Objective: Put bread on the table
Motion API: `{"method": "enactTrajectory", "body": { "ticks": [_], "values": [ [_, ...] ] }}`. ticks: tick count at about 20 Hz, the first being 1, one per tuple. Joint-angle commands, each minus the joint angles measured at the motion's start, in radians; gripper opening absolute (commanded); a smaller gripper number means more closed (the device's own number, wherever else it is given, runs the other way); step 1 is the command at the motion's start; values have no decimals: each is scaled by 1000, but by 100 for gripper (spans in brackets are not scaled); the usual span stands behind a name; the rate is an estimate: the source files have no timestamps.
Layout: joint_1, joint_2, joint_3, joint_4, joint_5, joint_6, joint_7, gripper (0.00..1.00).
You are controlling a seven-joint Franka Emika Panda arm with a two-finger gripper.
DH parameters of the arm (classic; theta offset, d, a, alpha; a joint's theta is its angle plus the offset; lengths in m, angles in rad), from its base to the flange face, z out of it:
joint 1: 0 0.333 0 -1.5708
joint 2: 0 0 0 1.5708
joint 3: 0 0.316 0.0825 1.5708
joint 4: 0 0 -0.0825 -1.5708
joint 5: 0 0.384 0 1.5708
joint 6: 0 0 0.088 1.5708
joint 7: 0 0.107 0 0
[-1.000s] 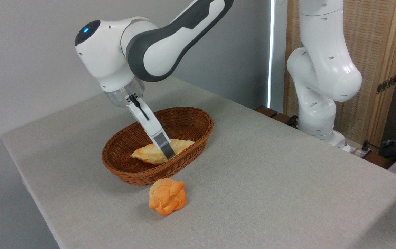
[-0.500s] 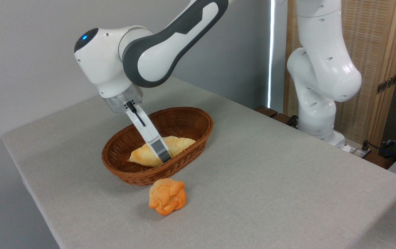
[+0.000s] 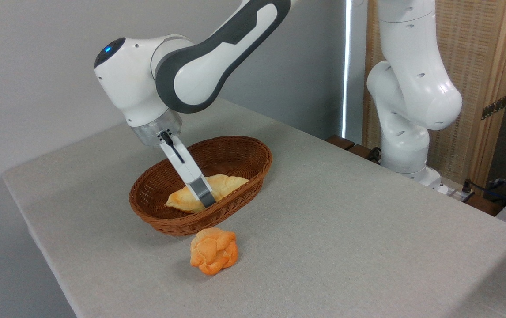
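Lowered slightly since before — gripper [image 3: 204,199] clamped across bread [image 3: 220,184] middle, inside basket [image 3: 253,174]

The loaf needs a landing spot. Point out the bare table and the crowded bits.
Bare table runs right of the basket, up to the arm base. Another patch lies left of the basket. Crowded: the bun sits close before the basket, where the gripper meets the loaf.

Single fixed camera, raised, off one table [image 3: 345,229] corner — angled down, mid-distance, facing the wall.
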Motion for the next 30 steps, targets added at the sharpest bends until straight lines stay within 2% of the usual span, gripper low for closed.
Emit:
{"method": "enactTrajectory", "body": {
  "ticks": [1, 11, 18, 21, 25, 30],
  "values": [
    [-7, -2, 1, 1, 1, 9, 3, 29],
    [-5, -39, 3, 16, -10, -9, -3, 29],
    [-5, -67, 11, 88, -43, -124, -3, 30],
    [8, -97, 21, 140, -45, -225, 3, 32],
    [7, -128, 93, 182, -44, -302, 5, 34],
    [8, -137, 201, 178, -8, -356, 2, 41]
  ]
}}
